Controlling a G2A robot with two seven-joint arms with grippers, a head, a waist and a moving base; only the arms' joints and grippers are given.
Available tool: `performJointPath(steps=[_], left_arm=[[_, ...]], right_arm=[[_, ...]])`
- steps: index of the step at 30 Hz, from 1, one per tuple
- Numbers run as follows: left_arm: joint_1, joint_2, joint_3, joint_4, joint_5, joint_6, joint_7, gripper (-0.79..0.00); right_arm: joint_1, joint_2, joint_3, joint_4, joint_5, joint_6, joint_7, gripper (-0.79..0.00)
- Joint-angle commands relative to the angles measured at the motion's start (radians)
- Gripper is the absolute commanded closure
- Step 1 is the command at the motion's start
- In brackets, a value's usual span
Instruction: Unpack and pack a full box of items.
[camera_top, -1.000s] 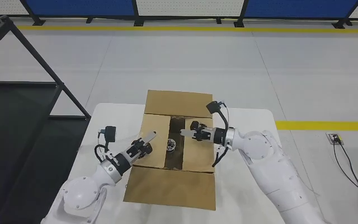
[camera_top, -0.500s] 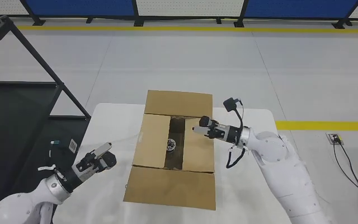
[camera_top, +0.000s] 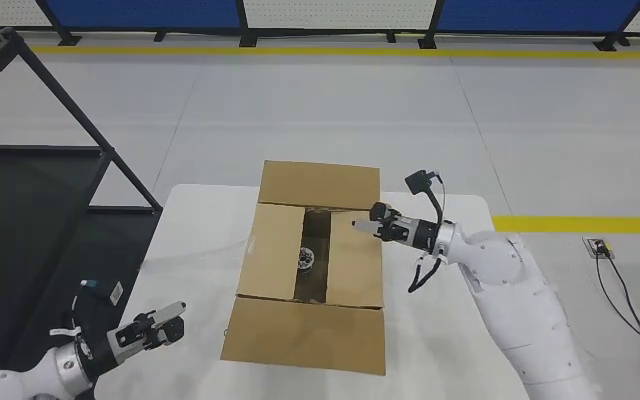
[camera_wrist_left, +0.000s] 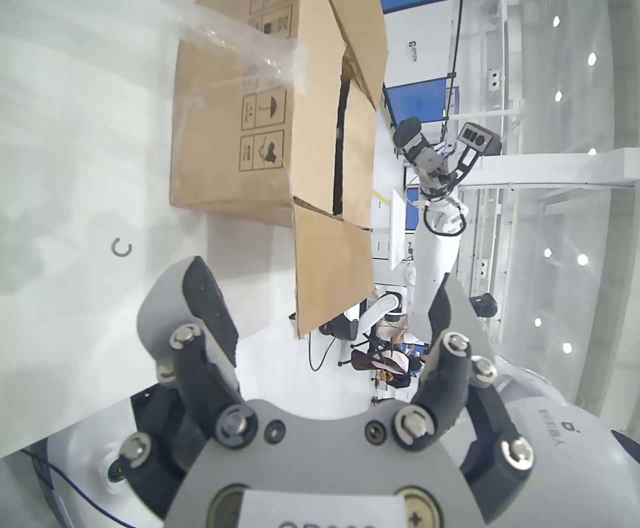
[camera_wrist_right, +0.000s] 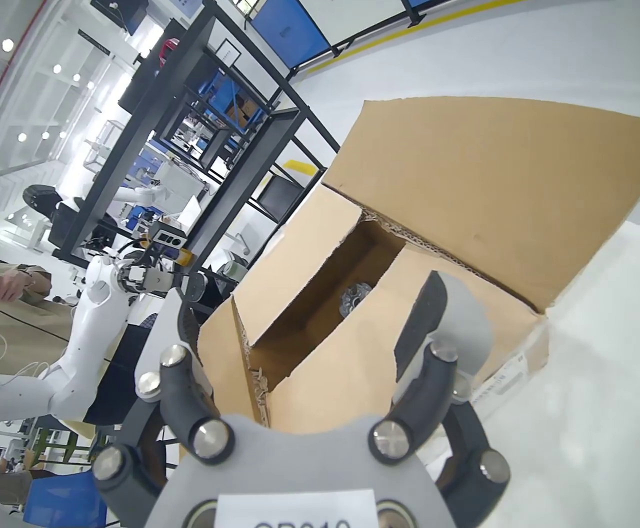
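Note:
The cardboard box (camera_top: 312, 262) stands mid-table with its outer flaps spread and its two inner flaps part-way down. A dark slot between them shows a small silvery item (camera_top: 308, 258) inside. My right gripper (camera_top: 360, 225) hovers open above the right inner flap's far corner, holding nothing. From the right wrist, the box (camera_wrist_right: 475, 165) and the item (camera_wrist_right: 354, 296) lie beyond the open right gripper (camera_wrist_right: 310, 320). My left gripper (camera_top: 172, 326) is open and empty, low by the table's front left corner, well clear of the box (camera_wrist_left: 260, 125).
The white table (camera_top: 200, 230) has bare room left and right of the box. A black metal rack (camera_top: 60, 130) stands off the table's left side. A small C-shaped ring (camera_wrist_left: 121, 247) lies on the table near the box's side wall.
My left gripper has pulled away from the box's left flap, back to the table's front left corner. My right gripper has drawn back to the right from above the slot.

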Motion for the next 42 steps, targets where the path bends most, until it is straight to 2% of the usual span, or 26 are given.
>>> performJointPath(steps=[1,5,8,13,19,28,35,42], left_arm=[[0.000,0.000,0.000,0.000,0.000,0.000,0.000,-0.785],[-0.002,-0.001,0.024,0.008,-0.010,0.026,0.045,-0.785],[-0.009,0.005,0.051,0.006,0.027,0.021,0.030,-0.785],[-0.020,0.013,0.096,0.017,0.031,0.002,-0.018,-0.785],[-0.023,0.019,0.149,0.015,0.032,-0.032,-0.048,-0.785],[-0.001,0.028,0.165,-0.011,-0.005,-0.101,-0.076,-0.785],[0.019,0.036,0.173,-0.030,-0.012,-0.129,-0.091,-0.785],[0.026,0.043,0.182,-0.052,-0.024,-0.146,-0.082,-0.785]], right_arm=[[0.000,0.000,0.000,0.000,-0.001,0.001,0.000,-0.785],[-0.006,0.000,-0.001,-0.001,-0.001,0.007,-0.010,-0.785],[0.005,-0.002,0.001,0.038,0.036,0.017,-0.042,-0.785],[0.077,-0.013,-0.009,0.200,0.087,-0.005,-0.120,-0.785],[0.183,-0.038,-0.064,0.407,0.069,-0.033,-0.222,-0.785],[0.308,-0.097,-0.159,0.675,0.054,-0.093,-0.373,-0.785],[0.370,-0.142,-0.194,0.813,0.124,-0.149,-0.328,-0.785],[0.400,-0.168,-0.185,0.890,0.233,-0.230,-0.255,-0.785]])
